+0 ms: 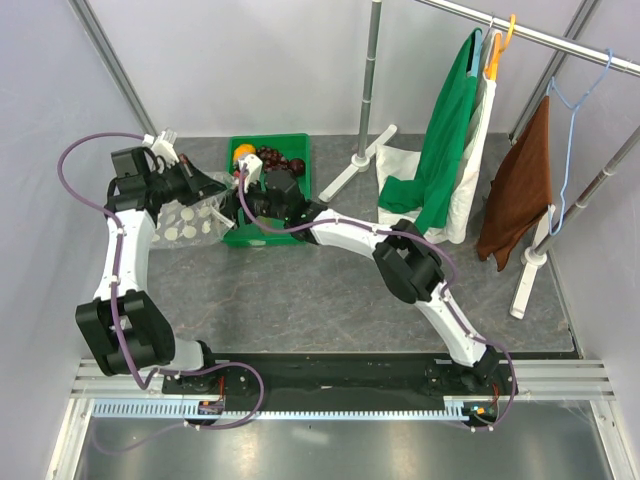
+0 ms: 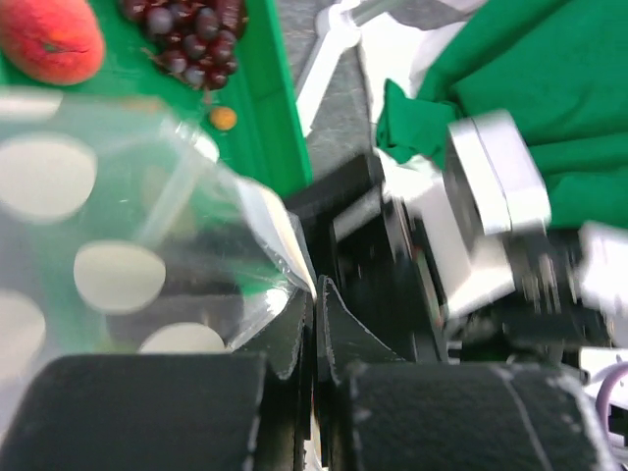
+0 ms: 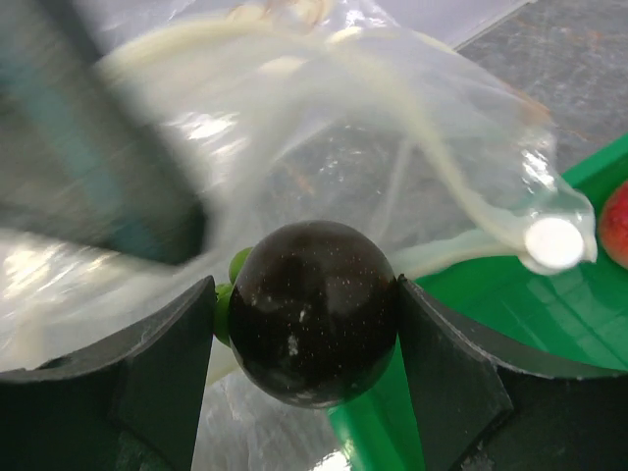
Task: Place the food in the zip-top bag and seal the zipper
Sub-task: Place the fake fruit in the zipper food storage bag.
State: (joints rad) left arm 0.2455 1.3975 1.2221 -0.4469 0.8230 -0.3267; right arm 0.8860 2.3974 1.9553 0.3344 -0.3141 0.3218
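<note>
My left gripper [image 2: 316,294] is shut on the mouth edge of the clear, white-dotted zip-top bag [image 2: 108,265] and holds it up beside the green tray [image 1: 292,148]. In the top view the bag [image 1: 192,218] hangs left of the tray. My right gripper [image 3: 306,314] is shut on the dark round plum [image 3: 314,309], right in front of the bag's open mouth [image 3: 343,147]. The white zipper strip [image 3: 446,172] curves across that mouth. The peach [image 2: 49,39] and grape bunch [image 2: 191,34] lie in the tray. The peach [image 1: 243,152] sits at the tray's far left corner.
A green and white garment [image 1: 445,160] and a brown cloth [image 1: 520,190] hang from a rack at the back right. White rack feet [image 1: 355,170] stand right of the tray. A grey wall runs along the left.
</note>
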